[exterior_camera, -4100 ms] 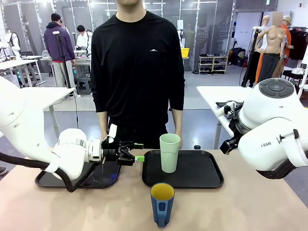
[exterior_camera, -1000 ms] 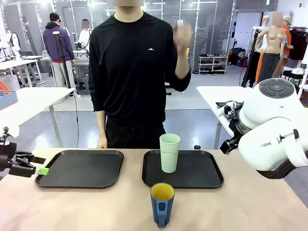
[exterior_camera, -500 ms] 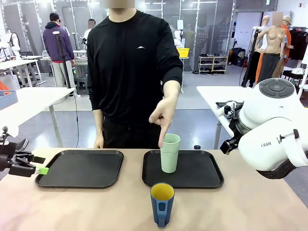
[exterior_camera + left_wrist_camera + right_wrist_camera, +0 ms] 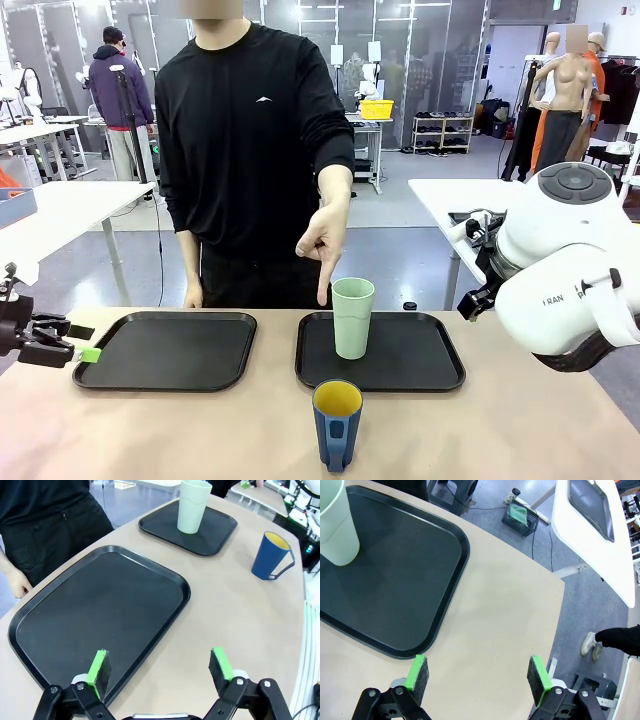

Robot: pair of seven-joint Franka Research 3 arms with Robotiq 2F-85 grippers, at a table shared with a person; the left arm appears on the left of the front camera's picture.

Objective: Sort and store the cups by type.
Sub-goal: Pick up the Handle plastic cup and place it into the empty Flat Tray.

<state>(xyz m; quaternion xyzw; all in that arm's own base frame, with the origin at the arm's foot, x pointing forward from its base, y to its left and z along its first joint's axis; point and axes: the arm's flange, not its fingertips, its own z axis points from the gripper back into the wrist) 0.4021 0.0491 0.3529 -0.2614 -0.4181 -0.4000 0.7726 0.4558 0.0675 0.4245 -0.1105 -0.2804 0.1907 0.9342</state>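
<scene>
Since the left end effector [image 4: 160, 666] and right end effector [image 4: 478, 672] both gape empty, the blue mug [image 4: 337, 424], lower centre on the surface [image 4: 520, 430] before the mint tumbler [image 4: 352, 318] on its tray [image 4: 430, 375], likely wants a handle-clear grip.

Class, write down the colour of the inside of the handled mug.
Yellow; the mug is dark blue outside. The front view shows it best.

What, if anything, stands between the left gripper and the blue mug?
Nothing upright. Only a corner of the flat left tray and bare table lie between the open left gripper and the blue mug.
</scene>
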